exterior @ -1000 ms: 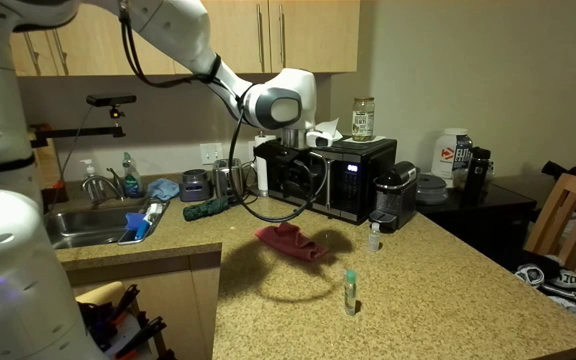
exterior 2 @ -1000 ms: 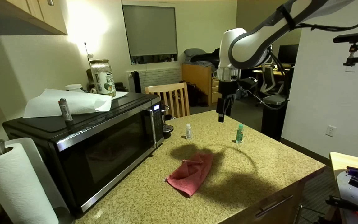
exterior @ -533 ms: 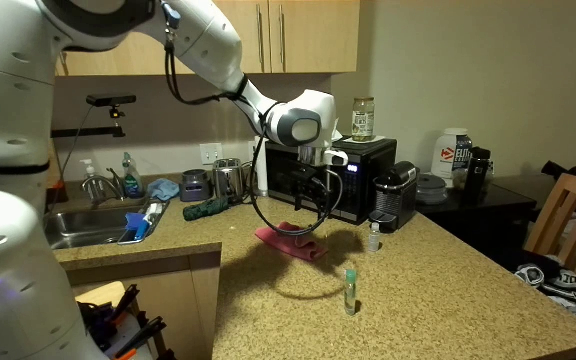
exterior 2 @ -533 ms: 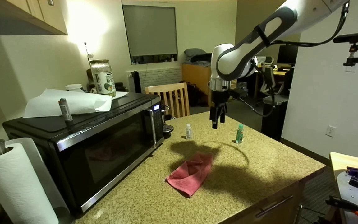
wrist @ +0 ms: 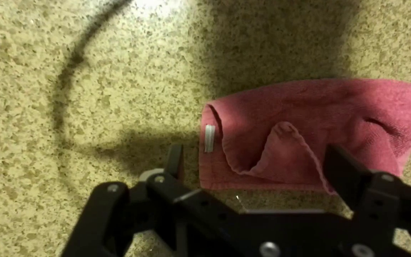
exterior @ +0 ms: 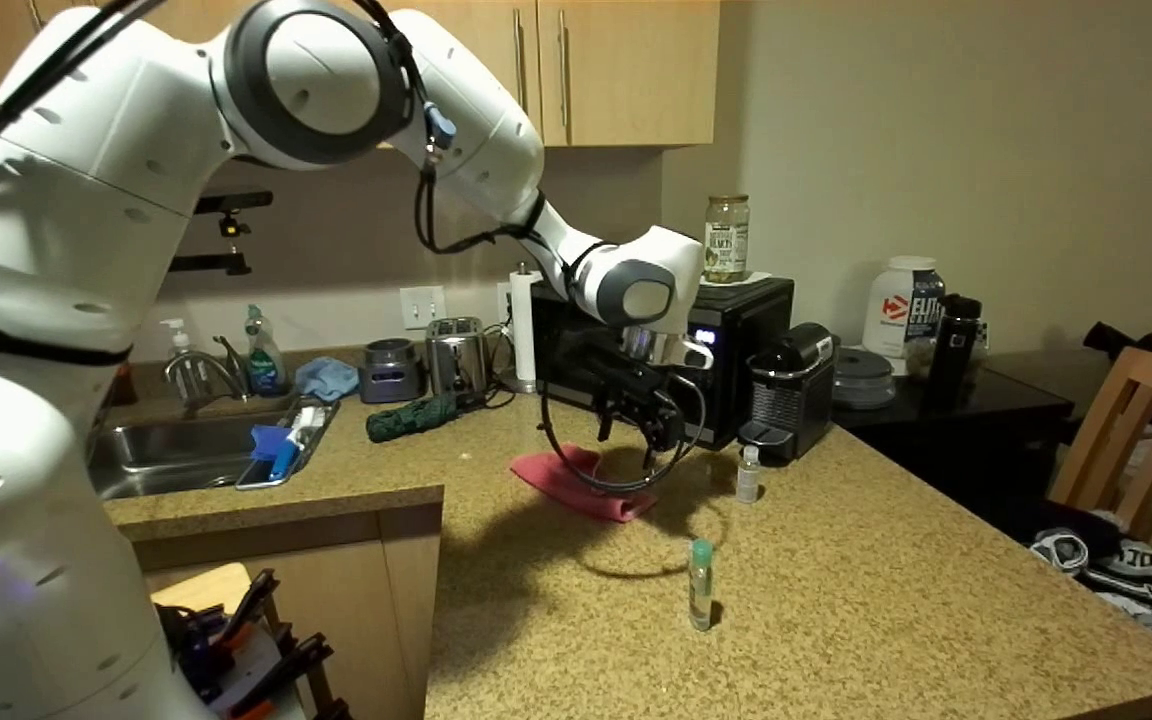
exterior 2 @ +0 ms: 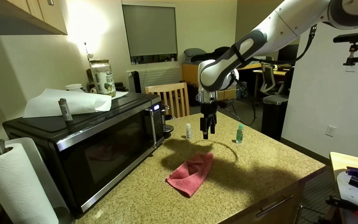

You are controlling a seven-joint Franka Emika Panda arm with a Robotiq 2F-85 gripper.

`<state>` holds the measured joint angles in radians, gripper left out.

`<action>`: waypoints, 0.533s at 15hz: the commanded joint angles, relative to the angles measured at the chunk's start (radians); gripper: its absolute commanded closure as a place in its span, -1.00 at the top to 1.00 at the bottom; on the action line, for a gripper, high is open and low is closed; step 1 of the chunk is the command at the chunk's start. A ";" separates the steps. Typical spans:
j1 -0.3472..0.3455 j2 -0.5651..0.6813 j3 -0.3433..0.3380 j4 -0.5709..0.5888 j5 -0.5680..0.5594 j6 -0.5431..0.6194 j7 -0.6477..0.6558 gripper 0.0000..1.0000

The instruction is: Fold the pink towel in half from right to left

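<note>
Sink (exterior: 171, 462), toaster (exterior: 457, 357) and microwave (exterior 2: 113, 158) mark a kitchen.

Pale wall (exterior 2: 207, 31), grey window blind (exterior 2: 150, 31), wooden chair (exterior 2: 166, 88).

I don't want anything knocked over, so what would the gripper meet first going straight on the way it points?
Probably the pink towel, though one side of the gripper might meet the counter beside the towel. Depth is unclear.

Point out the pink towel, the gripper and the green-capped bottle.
Pink towel (exterior 2: 192, 174): an exterior view, near the middle of its upper surface.
Gripper (wrist: 254, 157): wrist view, midway between its fingertips.
Green-capped bottle (exterior: 700, 590): an exterior view, middle of its body.
</note>
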<state>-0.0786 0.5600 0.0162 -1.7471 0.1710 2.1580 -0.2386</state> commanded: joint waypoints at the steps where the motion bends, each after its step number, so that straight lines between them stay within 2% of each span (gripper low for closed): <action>1: -0.028 0.086 0.018 0.119 -0.011 -0.083 -0.041 1.00; 8: -0.021 0.165 0.018 0.197 -0.026 -0.132 -0.029 1.00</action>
<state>-0.0885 0.7001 0.0209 -1.5831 0.1659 2.0523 -0.2505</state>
